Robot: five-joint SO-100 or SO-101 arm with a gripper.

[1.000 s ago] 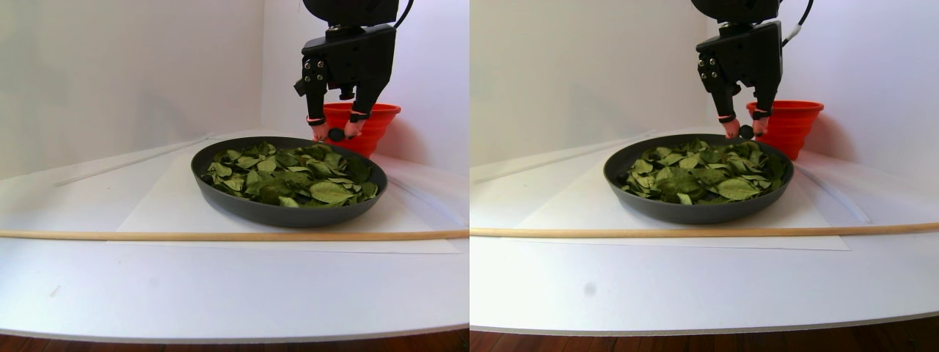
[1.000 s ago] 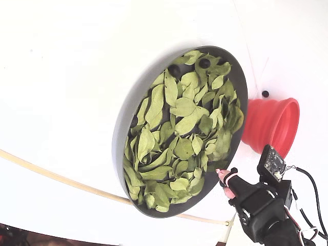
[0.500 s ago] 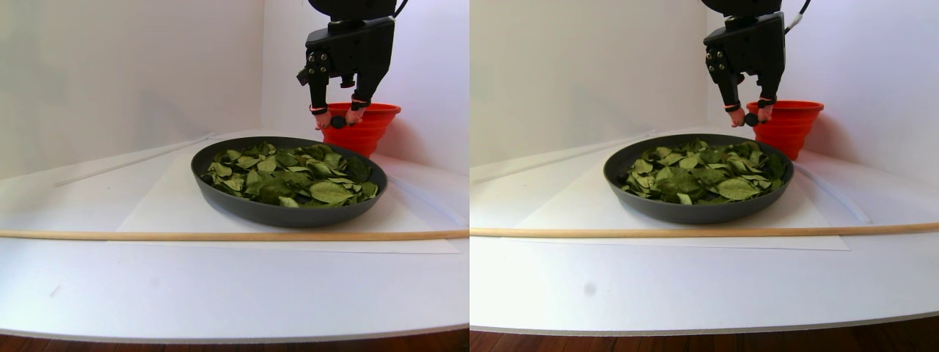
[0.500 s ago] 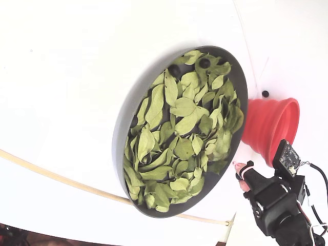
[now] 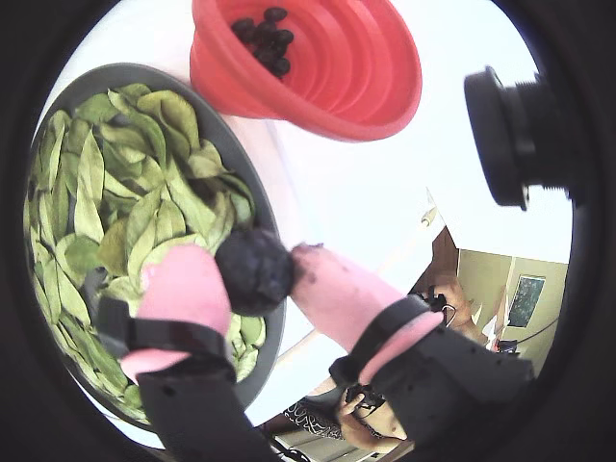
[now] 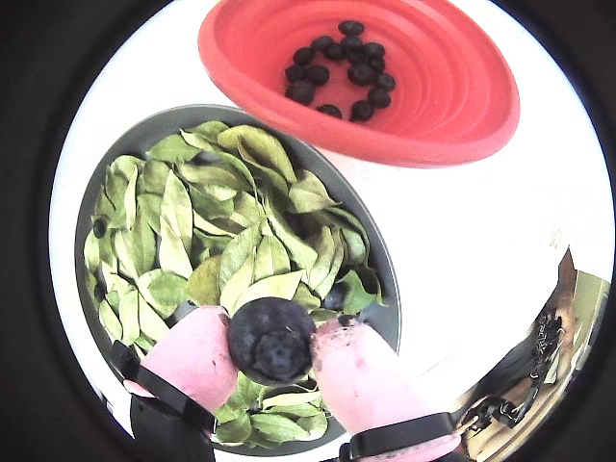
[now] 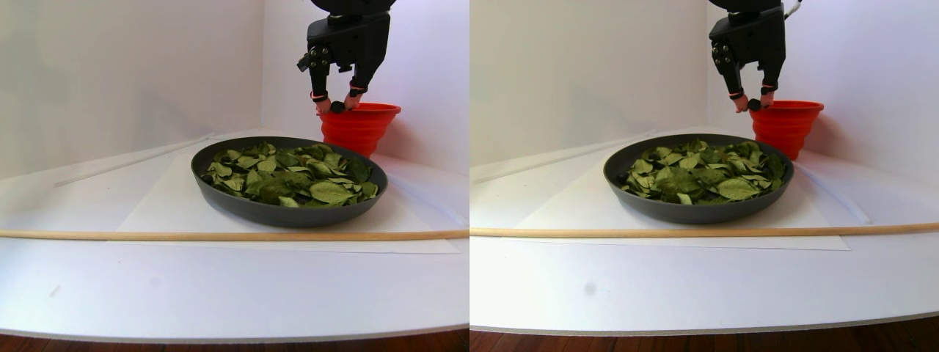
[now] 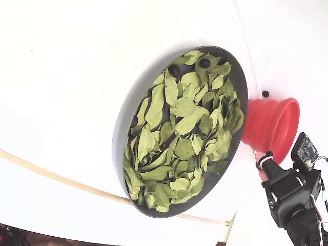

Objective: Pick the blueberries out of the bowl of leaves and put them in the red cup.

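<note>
My gripper [image 6: 272,345] is shut on one dark blueberry [image 6: 270,337], pinched between its pink fingertips [image 5: 183,284]. In the stereo pair view the gripper [image 7: 337,107] hangs at the height of the red cup's [image 7: 359,126] rim, at its left side, above the bowl's far edge. The red cup [image 6: 438,115] holds several blueberries [image 6: 342,65]. The dark grey bowl [image 8: 123,123] is full of green leaves [image 8: 179,133]. Two more blueberries [image 8: 204,63] show among the leaves at the bowl's upper end in the fixed view.
A thin wooden stick [image 7: 220,235] lies across the white table in front of the bowl. One loose berry [image 8: 265,94] sits on the table beside the cup. White walls stand close behind the cup.
The gripper has risen from just above the bowl's rim and moved toward the red cup, carrying the blueberry with it. Bowl and cup have not moved.
</note>
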